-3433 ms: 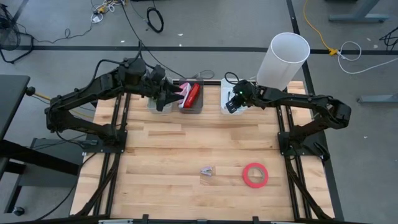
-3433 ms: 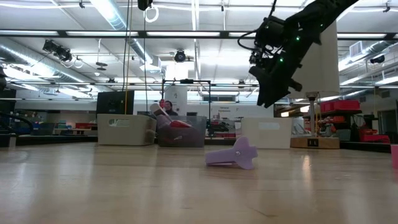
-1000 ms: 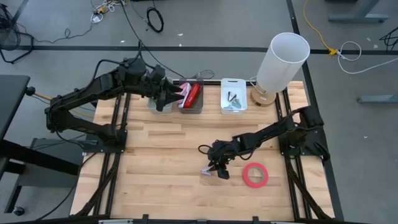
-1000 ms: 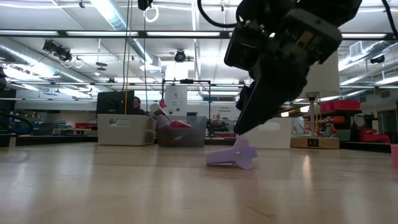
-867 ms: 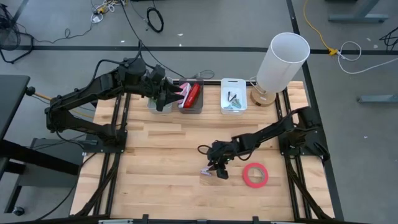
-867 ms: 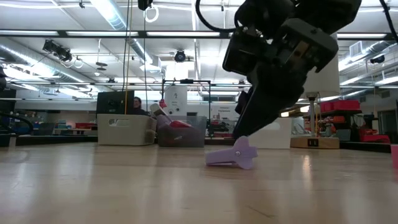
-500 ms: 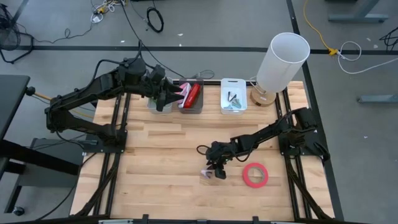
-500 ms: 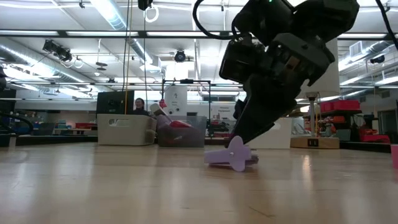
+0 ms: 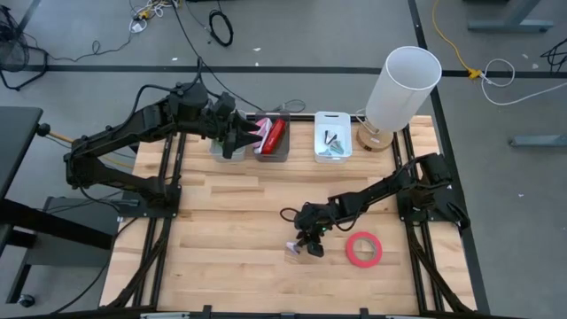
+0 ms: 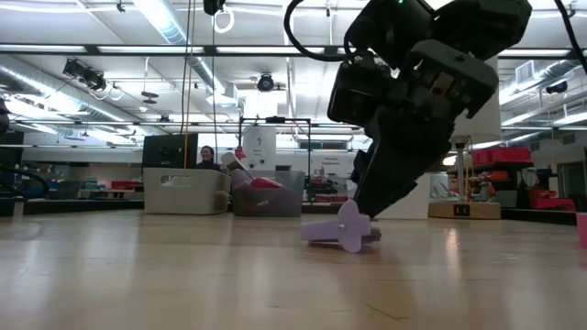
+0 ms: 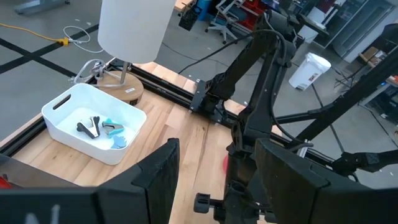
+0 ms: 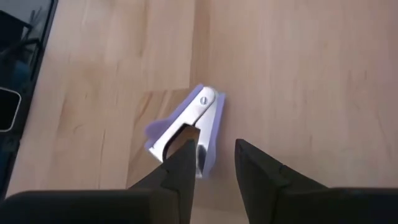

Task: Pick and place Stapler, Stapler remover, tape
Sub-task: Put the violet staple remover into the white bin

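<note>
While the right gripper [image 12: 211, 163] comes down over the lilac staple remover [image 12: 186, 132], its two dark fingers stand a little apart, straddling one edge of the remover, nothing clamped yet. From above, the remover [image 9: 295, 245] lies on the bare wood at roughly six o'clock from the table's centre, with the right gripper [image 9: 309, 243] directly over it and the red-pink tape roll [image 9: 363, 249] lying flat at three o'clock from it, near but apart. This little thing looks light and stiff, hard plastic wings over a metal claw with a rivet, so it should lift with almost no effort; the catch is that it is small, smooth and wedge-shaped, and I'd judge it could skid or pivot on the wood if only one finger meets it first. The best hold, I think, is across the two flat lilac wings near the rivet, not the tapered jaw end. In the level view its body [image 10: 337, 229] sits low against the table, so the fingers need to go right down. Up at twelve o'clock the left gripper [image 9: 232, 135] waits over the bins, fingers apart and empty, beside the white tray [image 9: 333, 120] of staple removers.
</note>
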You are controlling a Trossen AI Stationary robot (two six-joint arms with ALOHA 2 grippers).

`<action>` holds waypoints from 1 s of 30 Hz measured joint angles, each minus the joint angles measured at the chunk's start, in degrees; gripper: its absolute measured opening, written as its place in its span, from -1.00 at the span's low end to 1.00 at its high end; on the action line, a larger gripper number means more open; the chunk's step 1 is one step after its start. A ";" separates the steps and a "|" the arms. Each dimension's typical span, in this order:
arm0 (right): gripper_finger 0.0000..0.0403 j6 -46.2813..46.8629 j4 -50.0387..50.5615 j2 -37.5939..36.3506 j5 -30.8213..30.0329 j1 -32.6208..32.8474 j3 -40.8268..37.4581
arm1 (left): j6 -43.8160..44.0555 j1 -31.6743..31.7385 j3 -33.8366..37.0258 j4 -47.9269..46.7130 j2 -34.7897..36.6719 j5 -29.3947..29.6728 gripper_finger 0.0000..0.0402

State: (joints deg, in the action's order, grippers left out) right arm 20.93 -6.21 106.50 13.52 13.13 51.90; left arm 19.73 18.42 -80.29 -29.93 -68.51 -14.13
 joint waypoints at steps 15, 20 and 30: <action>-0.52 -0.25 1.26 -0.04 0.71 0.06 0.00 | 0.00 0.01 0.00 -0.01 0.00 0.00 0.06; -0.68 -0.34 1.24 -0.04 0.97 0.06 0.00 | 0.00 0.00 0.00 0.00 0.00 0.00 0.06; -0.98 -0.39 1.15 -0.07 1.07 0.06 0.00 | 0.02 0.00 0.00 0.01 0.00 0.00 0.06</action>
State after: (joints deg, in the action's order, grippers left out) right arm 20.53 -5.06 106.43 14.59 13.19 51.90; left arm 19.75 18.43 -80.29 -29.91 -68.51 -14.13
